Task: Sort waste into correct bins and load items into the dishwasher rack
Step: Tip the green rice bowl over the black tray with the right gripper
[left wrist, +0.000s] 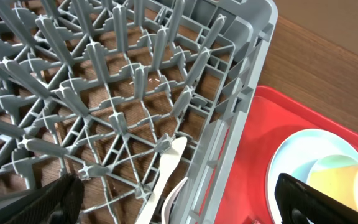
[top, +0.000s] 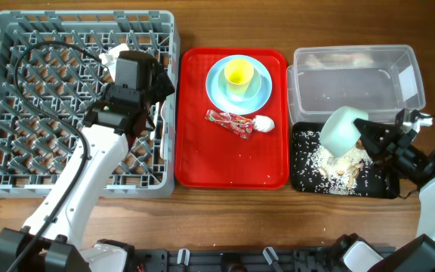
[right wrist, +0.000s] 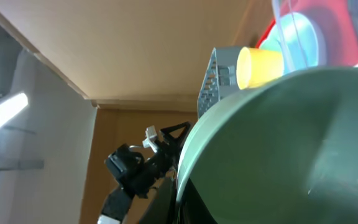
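Note:
My right gripper (top: 370, 140) is shut on the rim of a pale mint bowl (top: 342, 130) and holds it tilted over the black tray (top: 384, 185), where beige rice scraps (top: 337, 168) lie. The bowl fills the lower right of the right wrist view (right wrist: 291, 143). My left gripper (top: 157, 97) is open over the right side of the grey dishwasher rack (top: 21, 91). Between its fingers (left wrist: 178, 186), the white fork (left wrist: 165, 171) and spoon (left wrist: 174, 196) lie in the rack (left wrist: 104, 81). The yellow cup (top: 239, 73) stands in the second mint bowl (top: 257, 81) on the blue plate (top: 216, 89). The snack wrapper (top: 229, 119) and tissue (top: 263, 125) lie below them.
The flat red tray (top: 202, 159) sits between the rack and the bins. The clear tub (top: 353, 79) stands behind the black tray with a few specks inside. Black cables loop over the rack's left half.

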Robot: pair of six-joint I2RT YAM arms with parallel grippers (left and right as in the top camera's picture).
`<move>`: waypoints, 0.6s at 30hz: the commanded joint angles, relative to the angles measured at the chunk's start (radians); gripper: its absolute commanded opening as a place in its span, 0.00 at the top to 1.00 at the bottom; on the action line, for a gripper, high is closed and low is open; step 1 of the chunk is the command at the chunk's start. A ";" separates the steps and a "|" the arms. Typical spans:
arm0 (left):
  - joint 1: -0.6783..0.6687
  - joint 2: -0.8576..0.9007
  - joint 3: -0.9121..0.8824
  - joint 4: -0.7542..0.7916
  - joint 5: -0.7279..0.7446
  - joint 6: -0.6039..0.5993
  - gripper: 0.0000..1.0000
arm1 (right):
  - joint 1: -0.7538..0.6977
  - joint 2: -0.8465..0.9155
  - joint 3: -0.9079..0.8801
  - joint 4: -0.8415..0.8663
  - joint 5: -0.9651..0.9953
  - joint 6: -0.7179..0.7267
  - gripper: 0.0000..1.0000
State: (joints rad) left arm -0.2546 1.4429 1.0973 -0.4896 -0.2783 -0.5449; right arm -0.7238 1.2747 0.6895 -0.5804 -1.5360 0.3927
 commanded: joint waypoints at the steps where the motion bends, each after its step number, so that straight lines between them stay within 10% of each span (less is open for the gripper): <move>1: 0.004 -0.003 -0.006 0.004 0.005 -0.014 0.00 | -0.005 -0.001 0.004 -0.055 -0.006 -0.031 0.96; 18: 0.004 -0.003 -0.006 0.006 0.005 -0.014 0.00 | 0.003 -0.002 0.004 -0.093 0.076 -0.130 0.96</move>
State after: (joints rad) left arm -0.2546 1.4429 1.0973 -0.4877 -0.2783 -0.5449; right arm -0.7216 1.2747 0.6880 -0.7467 -1.5303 0.2863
